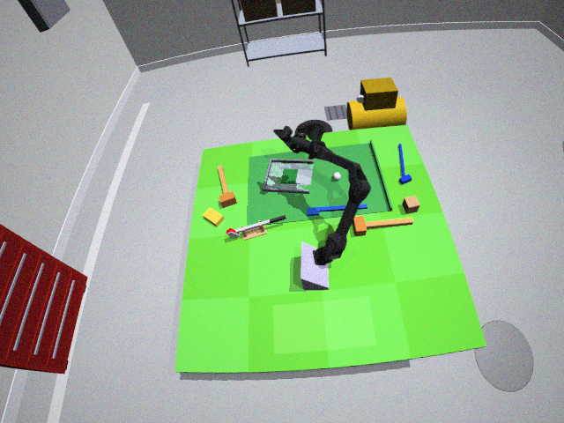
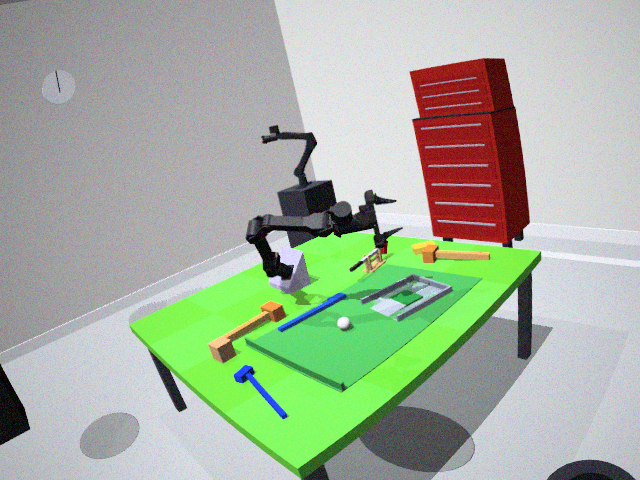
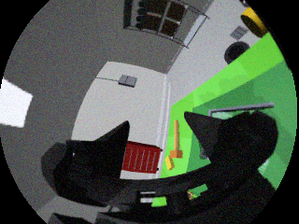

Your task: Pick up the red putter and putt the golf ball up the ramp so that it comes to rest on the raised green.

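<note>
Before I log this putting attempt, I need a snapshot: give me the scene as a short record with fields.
gripper: open, holding nothing, raised above the table
red putter: lying on its small wooden stand, not grasped
golf ball: on the dark green mat, beside the arm
raised green: framed platform on the mat, no ball on it
blue putter: on the mat, near its edge
task stage: putter not yet picked up

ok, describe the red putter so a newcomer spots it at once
Start at the dark green mat on the table. Just off the mat's edge, on the yellow block's side, sits a small wooden stand; the putter lies across it. Only it has a red head, pale shaft and black grip.
</note>
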Tool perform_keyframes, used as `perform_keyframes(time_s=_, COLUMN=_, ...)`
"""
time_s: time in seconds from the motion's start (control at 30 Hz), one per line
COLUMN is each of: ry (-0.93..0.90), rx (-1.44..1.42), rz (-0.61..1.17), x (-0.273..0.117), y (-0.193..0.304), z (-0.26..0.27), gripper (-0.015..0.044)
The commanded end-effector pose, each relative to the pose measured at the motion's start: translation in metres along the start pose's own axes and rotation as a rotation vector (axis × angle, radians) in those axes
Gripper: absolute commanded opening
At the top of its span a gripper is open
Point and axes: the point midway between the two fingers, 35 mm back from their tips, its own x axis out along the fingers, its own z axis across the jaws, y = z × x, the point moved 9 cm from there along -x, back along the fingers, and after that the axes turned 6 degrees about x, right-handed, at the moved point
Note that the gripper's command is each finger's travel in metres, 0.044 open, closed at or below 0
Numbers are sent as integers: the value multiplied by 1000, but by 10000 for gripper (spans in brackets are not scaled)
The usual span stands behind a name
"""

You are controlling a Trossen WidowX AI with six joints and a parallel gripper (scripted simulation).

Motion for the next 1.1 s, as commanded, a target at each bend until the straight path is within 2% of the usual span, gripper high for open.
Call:
perform_keyframes(time_s=0.0, ry=124, rx=-215, rz=215, x=14, y=58, z=4, gripper=440)
perform_keyframes(time_s=0.33, ry=273, rx=-837, rz=824, x=3, y=182, z=3, gripper=440)
perform_keyframes(time_s=0.63, ry=176, rx=-1452, rz=1498, x=-51, y=262, z=-3, gripper=440)
perform_keyframes(time_s=0.73, ry=153, rx=-1507, rz=1568, x=-64, y=266, z=-5, gripper=440)
perform_keyframes(time_s=1.07, ry=153, rx=-1507, rz=1568, x=-62, y=267, z=-9, gripper=440)
